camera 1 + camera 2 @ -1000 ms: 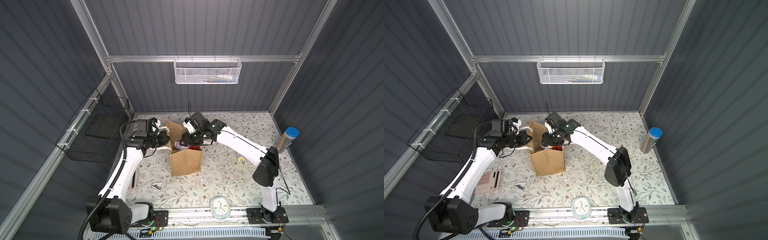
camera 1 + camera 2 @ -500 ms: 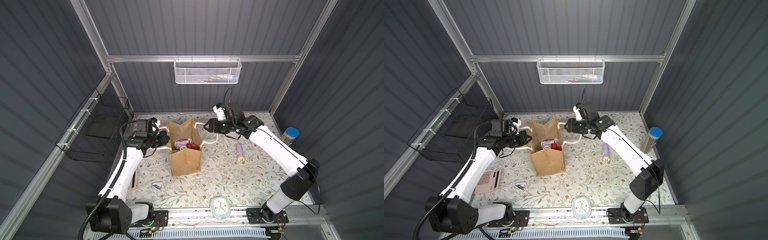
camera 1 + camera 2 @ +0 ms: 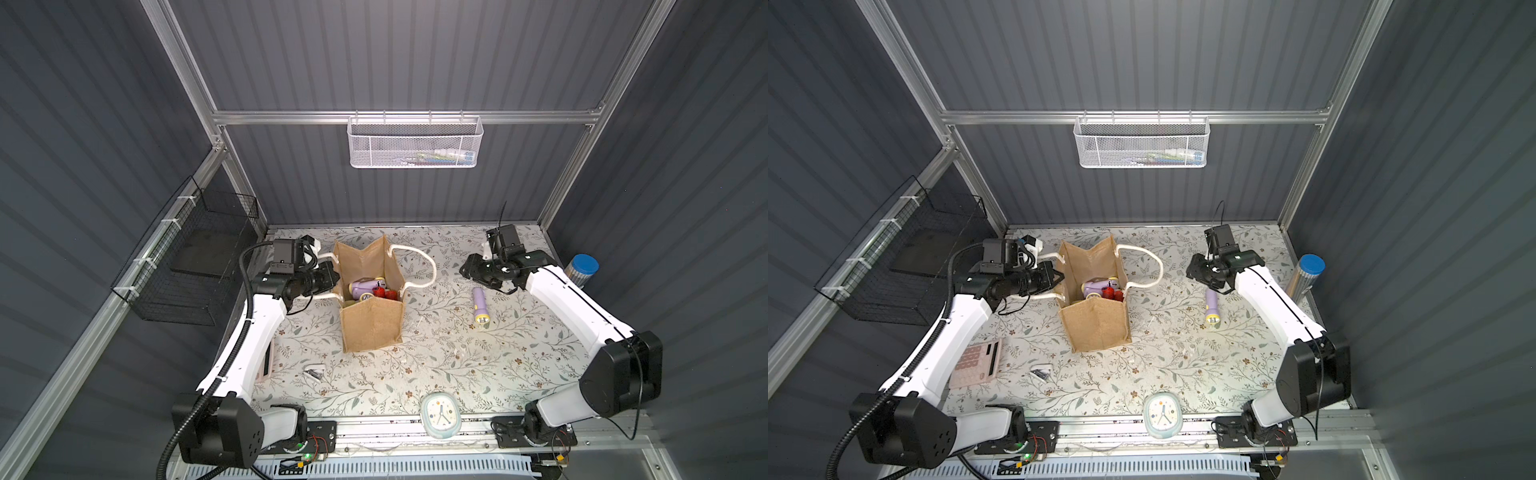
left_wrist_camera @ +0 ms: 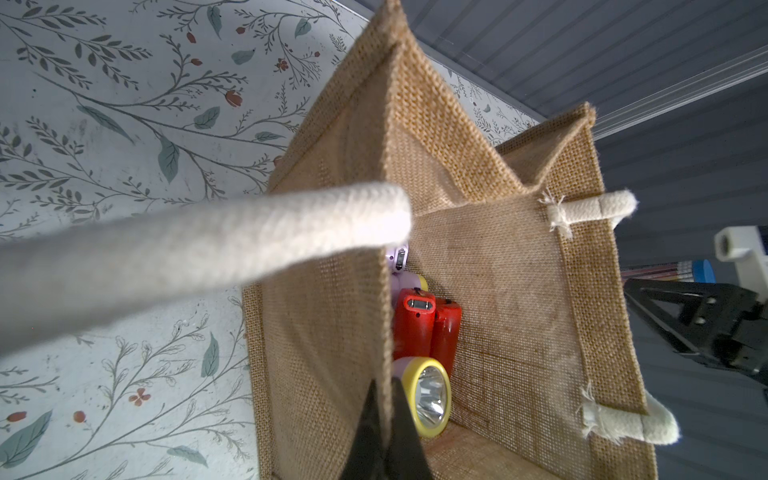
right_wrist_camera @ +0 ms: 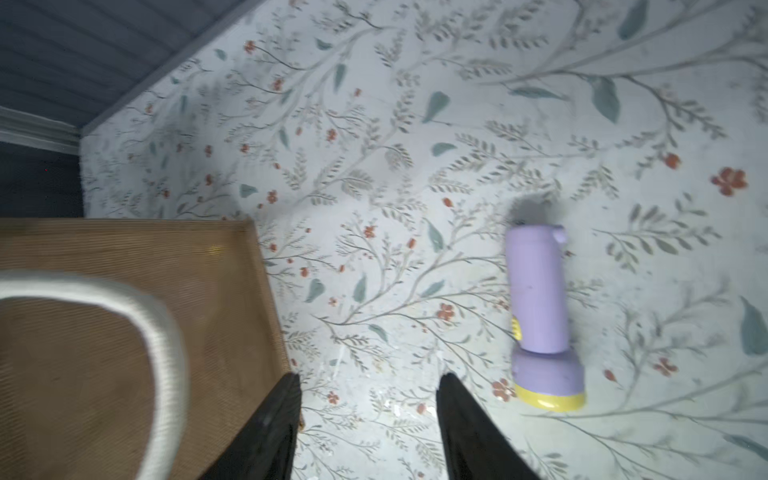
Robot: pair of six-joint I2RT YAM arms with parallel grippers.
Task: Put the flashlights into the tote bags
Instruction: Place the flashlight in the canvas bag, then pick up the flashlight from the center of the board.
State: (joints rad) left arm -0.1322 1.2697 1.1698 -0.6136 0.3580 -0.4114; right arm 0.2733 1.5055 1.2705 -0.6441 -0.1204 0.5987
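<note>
One lavender flashlight lying on table, right of centre in both top views, well apart from bag. Bag standing upright, left of centre, mouth gaping, holding several flashlights, lavender and red. Left gripper pinching bag's frame-left wall, fingers clamping tight on burlap. Right gripper hovering near lone flashlight, fingers standing apart, gripping nothing.

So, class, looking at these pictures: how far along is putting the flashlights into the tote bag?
Done: lavender and red flashlights lie in the tote bag. In hand: the left hand pinches the bag's wall; the right hand is open and empty. Left: one lavender flashlight on the table.
</note>
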